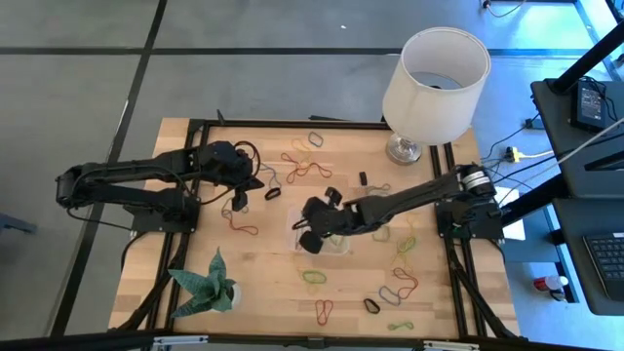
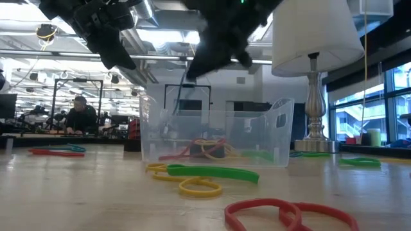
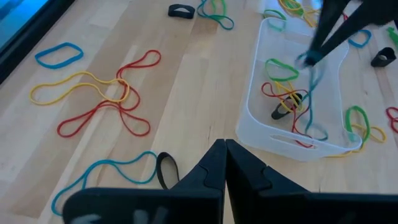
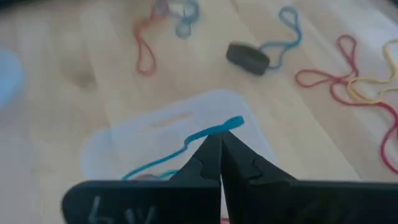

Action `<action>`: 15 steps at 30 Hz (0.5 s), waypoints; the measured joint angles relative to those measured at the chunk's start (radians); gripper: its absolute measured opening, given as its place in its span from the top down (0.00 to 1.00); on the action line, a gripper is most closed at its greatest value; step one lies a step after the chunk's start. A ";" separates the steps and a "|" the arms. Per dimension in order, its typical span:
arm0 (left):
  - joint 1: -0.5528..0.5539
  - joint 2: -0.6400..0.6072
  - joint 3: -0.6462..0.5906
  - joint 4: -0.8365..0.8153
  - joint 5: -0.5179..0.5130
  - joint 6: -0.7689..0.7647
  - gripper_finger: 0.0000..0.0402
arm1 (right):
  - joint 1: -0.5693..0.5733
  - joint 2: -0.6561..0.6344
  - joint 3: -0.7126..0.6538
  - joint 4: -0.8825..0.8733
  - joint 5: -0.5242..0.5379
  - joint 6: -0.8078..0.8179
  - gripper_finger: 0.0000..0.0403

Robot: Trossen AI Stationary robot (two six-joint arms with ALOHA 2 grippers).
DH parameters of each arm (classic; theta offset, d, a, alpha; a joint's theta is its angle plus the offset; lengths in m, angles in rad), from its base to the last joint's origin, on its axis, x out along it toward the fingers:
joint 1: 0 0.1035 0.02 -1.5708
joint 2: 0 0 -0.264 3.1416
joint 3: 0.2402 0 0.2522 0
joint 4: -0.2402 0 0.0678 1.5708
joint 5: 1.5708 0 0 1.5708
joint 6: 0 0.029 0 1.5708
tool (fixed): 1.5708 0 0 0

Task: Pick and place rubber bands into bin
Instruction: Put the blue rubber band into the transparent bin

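The clear bin (image 1: 327, 239) stands mid-table with several rubber bands in it; it also shows in the low view (image 2: 215, 131) and the left wrist view (image 3: 292, 134). My right gripper (image 1: 310, 234) hovers above the bin, shut on a blue rubber band (image 4: 214, 132). My left gripper (image 1: 240, 198) is shut and empty, above the table to the bin's left; its closed fingertips show in its wrist view (image 3: 225, 149). Loose bands in red, yellow, green, blue and black lie flat around the bin (image 3: 106, 93). My right gripper pinches the blue band near one end (image 4: 231, 124) between its two fingertips, coming from above and slanting down. The band hangs slack below the fingers (image 3: 310, 87), and its lower loop reaches down into the bin (image 3: 316, 129).
A white lampshade on a metal base (image 1: 434, 73) stands at the far right. A green potted succulent (image 1: 205, 283) sits at the near left. Loose bands lie along the near edge (image 2: 199, 183) and the right side (image 1: 400, 283). A person sits far behind the table (image 2: 80, 115).
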 joint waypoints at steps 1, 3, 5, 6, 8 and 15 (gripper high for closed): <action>0.000 0.000 0.000 0.000 0.000 0.000 1.00 | -0.003 0.016 0.000 0.002 -0.009 -0.006 1.00; 0.000 0.000 0.000 0.000 0.000 0.000 0.99 | -0.012 0.043 0.000 0.002 -0.048 -0.006 1.00; 0.000 0.000 0.000 0.000 0.000 0.000 0.99 | -0.023 0.064 0.000 0.005 -0.105 0.013 1.00; 0.000 0.000 0.000 0.000 0.000 0.000 0.99 | -0.029 0.071 0.000 0.004 -0.133 0.025 1.00; 0.000 0.000 0.000 0.000 0.000 0.000 1.00 | -0.039 0.079 0.000 0.005 -0.185 0.051 0.99; 0.000 0.000 0.000 0.000 0.000 0.000 0.99 | -0.059 0.079 0.000 0.005 -0.272 0.071 0.89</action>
